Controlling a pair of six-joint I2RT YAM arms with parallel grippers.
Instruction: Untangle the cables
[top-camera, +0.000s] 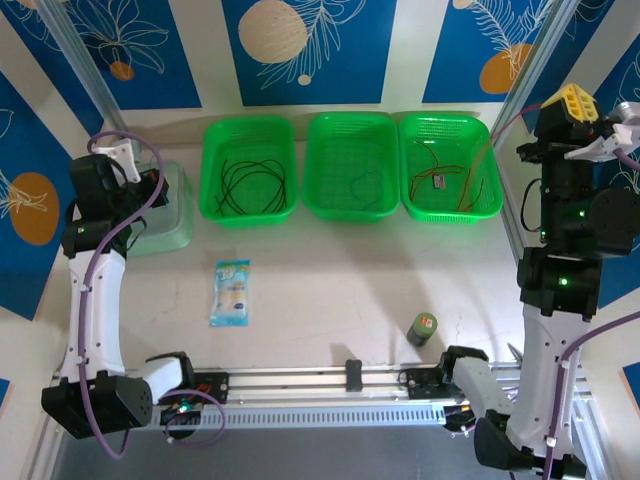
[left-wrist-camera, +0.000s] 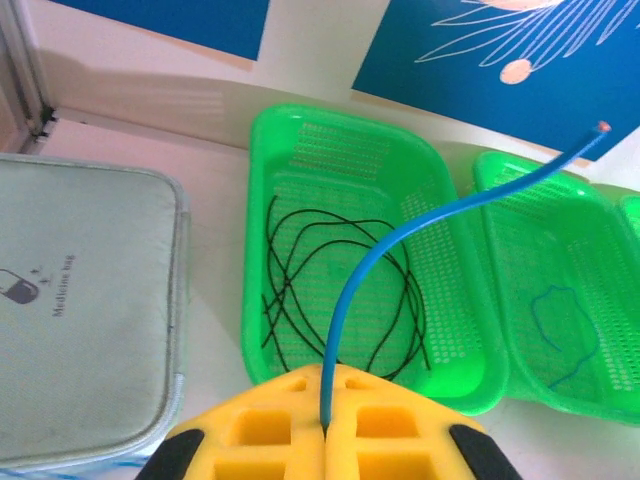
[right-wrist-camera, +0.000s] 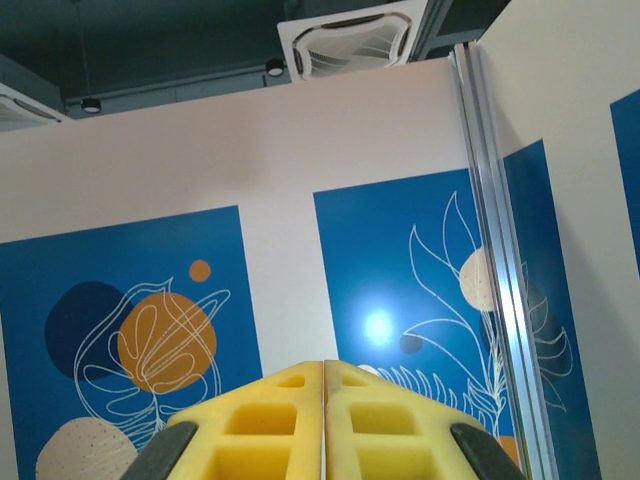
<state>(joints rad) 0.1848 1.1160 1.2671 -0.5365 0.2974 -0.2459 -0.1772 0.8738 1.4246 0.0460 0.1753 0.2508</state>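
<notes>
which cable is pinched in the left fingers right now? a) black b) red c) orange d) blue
d: in the left wrist view a blue cable rises out of the seam between the shut yellow left fingers, while the black cables lie loose in the green basket beyond.

Baskets (top-camera: 207, 170) are showing green, posters (top-camera: 340, 60) blue with white leaf lines; cables (top-camera: 255, 187) are reading black, blue, orange.
</notes>
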